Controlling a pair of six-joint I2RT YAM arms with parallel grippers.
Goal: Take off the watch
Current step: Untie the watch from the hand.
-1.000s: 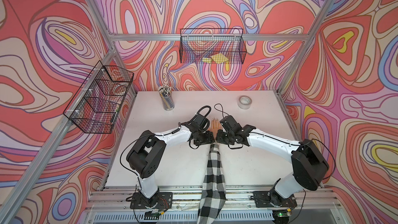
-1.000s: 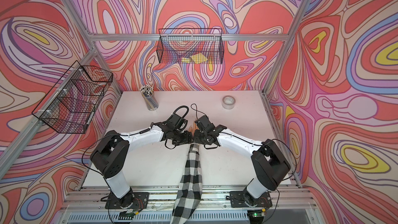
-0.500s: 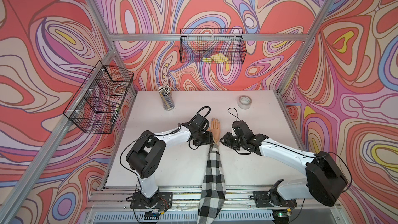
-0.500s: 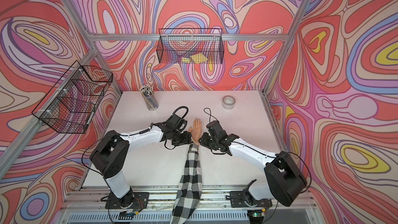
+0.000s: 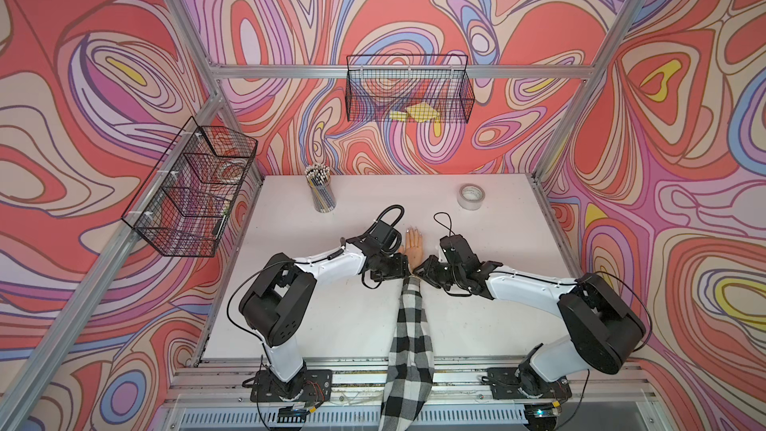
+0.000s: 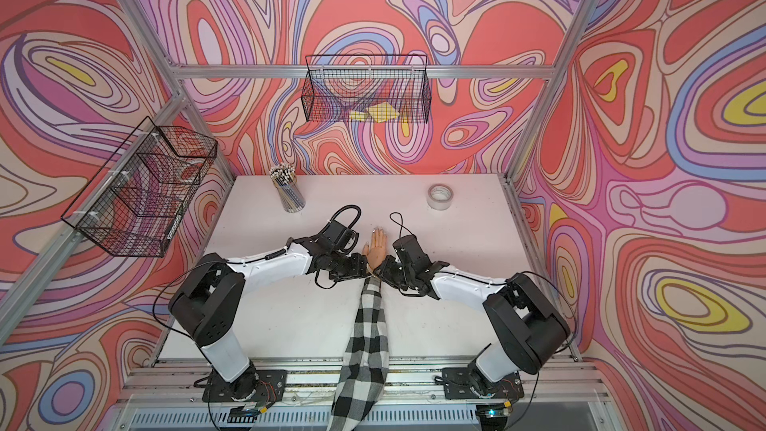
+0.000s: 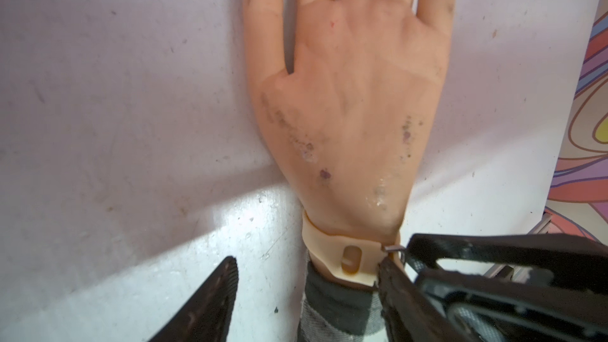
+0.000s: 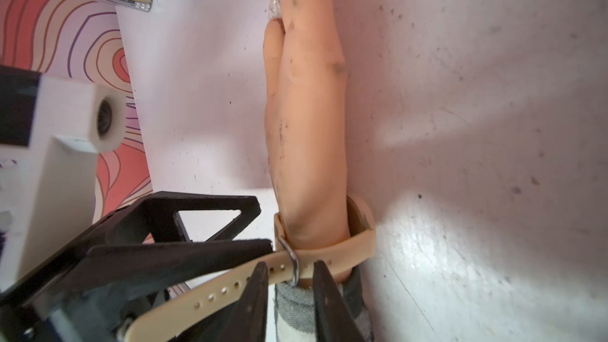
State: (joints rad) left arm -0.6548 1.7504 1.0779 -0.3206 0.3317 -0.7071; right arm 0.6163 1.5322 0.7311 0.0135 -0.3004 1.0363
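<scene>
Watch (image 7: 332, 253) wraps the wrist of the mannequin hand (image 7: 355, 110), six o'clock of the knuckles. Left gripper (image 7: 307, 261), from nine, spreads wide astride that wrist, probably to steady it. Right gripper (image 8: 290, 264), from three, sets narrowly parted fingertips (image 8: 256, 278) at the buckle (image 8: 292, 254). Pinching it? Can't tell.

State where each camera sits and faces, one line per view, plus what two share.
Both top views: high overhead, looking down at the table; both arms, left gripper and right gripper show.
Left wrist: on the left arm, facing the mannequin hand's back; own fingers show.
Right wrist: on the right arm, facing that hand edge-on; own fingers show.
Shared: both wrist views show the watch.
</scene>
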